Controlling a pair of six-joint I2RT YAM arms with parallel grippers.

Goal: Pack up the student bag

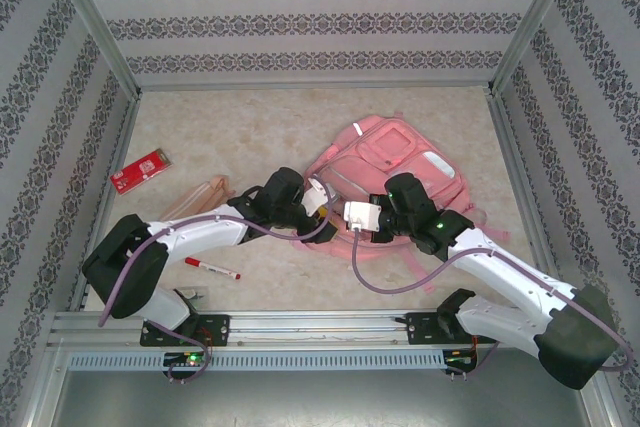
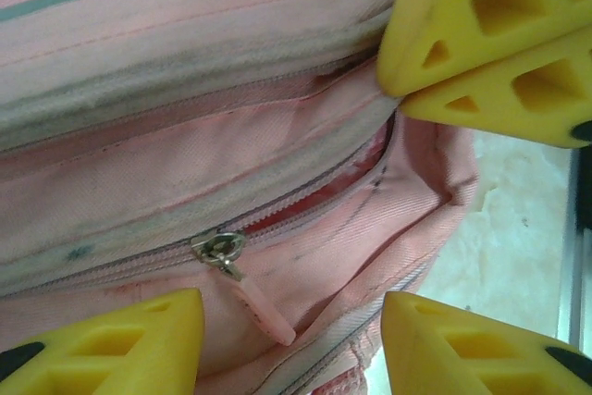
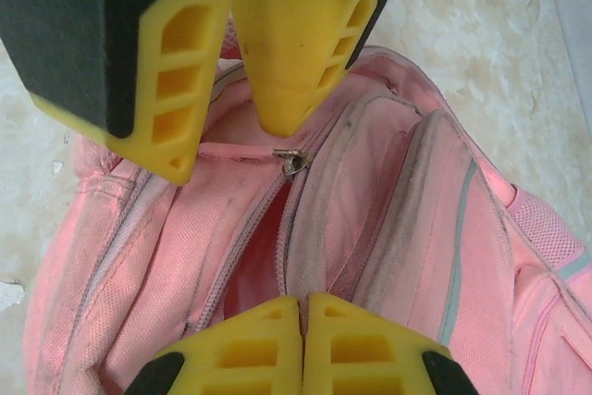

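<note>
Our left fingers (image 2: pixel 157 326) stand apart, empty, zip pull (image 2: pixel 220 249) just ahead of the gap, part-open zip running lower left to upper right in left wrist view; right fingers (image 3: pixel 273 330) are pressed together at the mouth's rim, & we can't tell if cloth is nipped. The student bag (image 1: pixel 390 162) lies flat centre-right of the worktop (image 1: pixel 250 127) in top view, both arms over its near end. Open room is frame left, where pen (image 1: pixel 211 268) & red card (image 1: pixel 141 169) lie nearer the left arm.

Beige marbled tabletop (image 1: pixel 300 117) mid-frame; white walls with grey ornamental bands (image 1: pixel 310 17) on three sides; aluminium rail (image 1: pixel 320 332) along bottom.
</note>
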